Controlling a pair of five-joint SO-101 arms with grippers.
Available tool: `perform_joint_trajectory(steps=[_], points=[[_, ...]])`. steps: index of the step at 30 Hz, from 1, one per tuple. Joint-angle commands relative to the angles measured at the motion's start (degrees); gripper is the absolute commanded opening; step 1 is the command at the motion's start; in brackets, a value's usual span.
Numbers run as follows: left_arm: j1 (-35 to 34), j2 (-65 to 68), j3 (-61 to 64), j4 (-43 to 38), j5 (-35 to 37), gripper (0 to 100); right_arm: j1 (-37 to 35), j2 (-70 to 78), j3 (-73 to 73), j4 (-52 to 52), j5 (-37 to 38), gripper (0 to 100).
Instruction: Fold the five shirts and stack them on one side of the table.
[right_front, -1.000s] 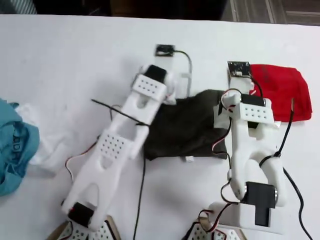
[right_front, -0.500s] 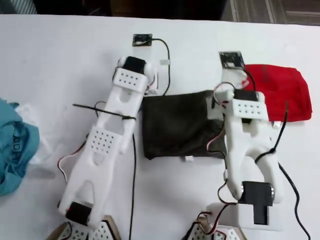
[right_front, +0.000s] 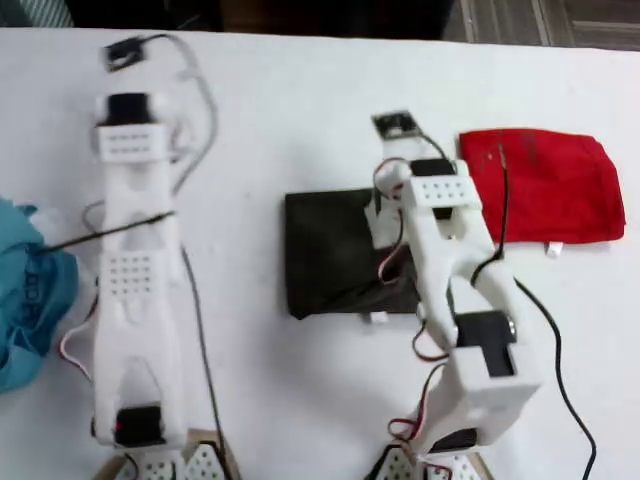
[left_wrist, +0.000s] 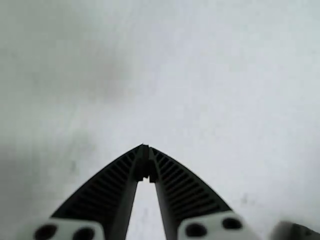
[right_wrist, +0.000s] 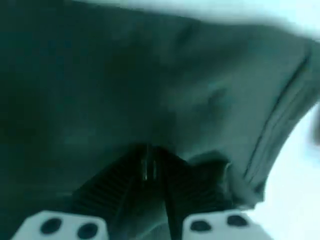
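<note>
A dark shirt (right_front: 335, 255) lies folded at the table's middle. My right gripper (right_front: 385, 210) sits low over its right part, shut on the dark fabric (right_wrist: 150, 75), with the fingertips (right_wrist: 149, 152) pinched together. The right arm hides the shirt's right edge. A folded red shirt (right_front: 545, 185) lies to the right of the dark one, flat on the table. At the left edge a teal shirt (right_front: 25, 295) is crumpled over a white shirt (right_front: 55, 225). My left arm (right_front: 130, 250) stretches straight back along the left side. Its gripper (left_wrist: 145, 150) is shut over bare white table, holding nothing.
The white table (right_front: 300, 90) is bare along the back and between the left arm and the dark shirt. Loose cables (right_front: 195, 290) trail from both arms across the surface. The arm bases (right_front: 430, 460) stand at the front edge.
My left arm has swung left, away from the dark shirt, to bare table. The right arm has shifted left over the dark shirt, which now looks narrower on its right side.
</note>
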Motion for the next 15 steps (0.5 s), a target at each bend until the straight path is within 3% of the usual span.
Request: perform_joint_trajectory(steps=[1, 11, 15], points=[[-2.4, -1.4, -2.2, 1.1, -3.5, 3, -0.6, 0.7, -2.4, 5.2, -0.2, 2.1], [-0.7, -1.3, -2.0, 1.1, -4.0, 3, -0.5, -4.4, -2.1, 13.9, 0.1, 2.1], [-0.4, -1.3, -1.9, 1.1, -4.0, 3, -0.5, -6.3, -2.0, 17.5, 5.4, 2.1]])
